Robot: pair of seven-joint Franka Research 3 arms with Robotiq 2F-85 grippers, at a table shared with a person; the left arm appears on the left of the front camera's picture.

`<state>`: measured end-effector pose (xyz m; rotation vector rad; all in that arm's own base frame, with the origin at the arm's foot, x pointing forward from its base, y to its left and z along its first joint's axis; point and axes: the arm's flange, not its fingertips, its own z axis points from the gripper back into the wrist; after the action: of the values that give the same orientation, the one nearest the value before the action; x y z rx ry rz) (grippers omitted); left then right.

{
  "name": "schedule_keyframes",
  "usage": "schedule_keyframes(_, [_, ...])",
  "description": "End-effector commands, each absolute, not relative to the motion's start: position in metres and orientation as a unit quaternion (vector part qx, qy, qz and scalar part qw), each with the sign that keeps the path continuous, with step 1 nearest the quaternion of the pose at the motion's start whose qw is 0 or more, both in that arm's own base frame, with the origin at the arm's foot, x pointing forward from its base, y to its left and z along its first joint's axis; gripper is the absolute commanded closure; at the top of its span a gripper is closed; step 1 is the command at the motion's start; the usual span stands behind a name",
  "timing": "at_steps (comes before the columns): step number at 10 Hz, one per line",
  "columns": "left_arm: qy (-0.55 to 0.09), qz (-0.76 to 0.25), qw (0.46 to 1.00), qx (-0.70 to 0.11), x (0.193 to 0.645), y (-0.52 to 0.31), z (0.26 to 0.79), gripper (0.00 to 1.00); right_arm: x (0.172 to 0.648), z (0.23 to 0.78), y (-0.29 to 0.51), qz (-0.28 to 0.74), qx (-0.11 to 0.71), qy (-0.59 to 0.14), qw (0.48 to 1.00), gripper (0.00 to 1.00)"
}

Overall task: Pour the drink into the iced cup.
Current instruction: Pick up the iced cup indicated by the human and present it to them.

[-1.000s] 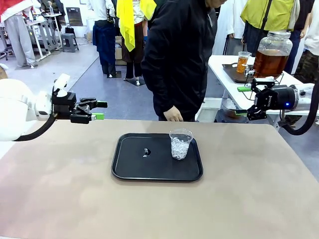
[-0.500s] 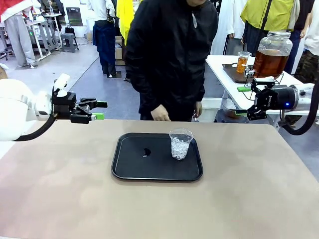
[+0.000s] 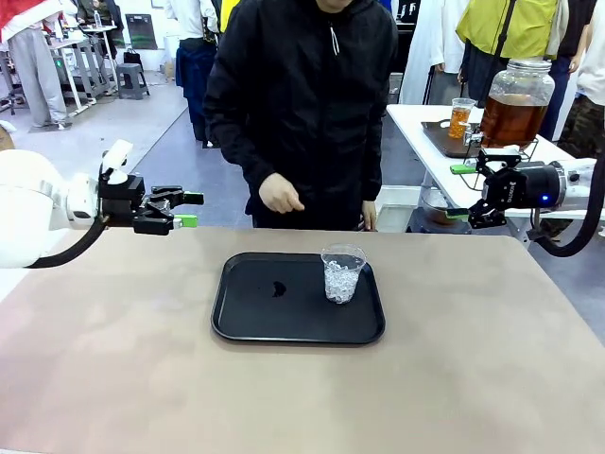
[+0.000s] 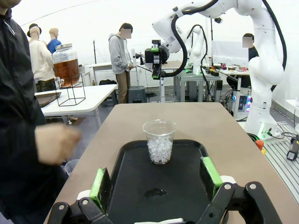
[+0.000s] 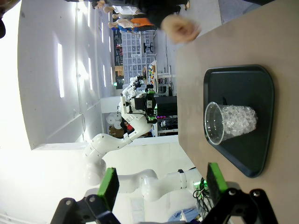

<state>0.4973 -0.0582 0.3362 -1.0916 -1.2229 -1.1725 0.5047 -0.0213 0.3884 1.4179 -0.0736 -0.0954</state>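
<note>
just changed: person's hand [image 3: 280, 194] was moved in behind the black plastic tray [image 3: 246, 317] | clear iced cup [image 3: 341, 273] left unfilled on it | amber drink [image 3: 510, 121] kept in far round glass jar [image 3: 522, 80] | left gripper [image 3: 190, 209], right gripper [image 3: 458, 192] held wide open, empty

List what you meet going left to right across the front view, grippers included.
left gripper → person's hand → iced cup → right gripper
</note>
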Motion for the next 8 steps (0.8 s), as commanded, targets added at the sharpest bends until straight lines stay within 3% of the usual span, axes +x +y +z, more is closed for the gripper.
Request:
schedule_keyframes(1, [-0.516, -0.49, 0.533, -0.458, 0.497, -0.06, 0.338, 0.0, 0.5053, 0.3915, -0.0206, -0.044, 0.651, -0.035, 0.757, 0.0])
schedule_keyframes(8, [-0.516, -0.49, 0.533, -0.458, 0.497, -0.06, 0.338, 0.0, 0.5053, 0.3915, -0.0206, -0.044, 0.651, -0.035, 0.757, 0.0])
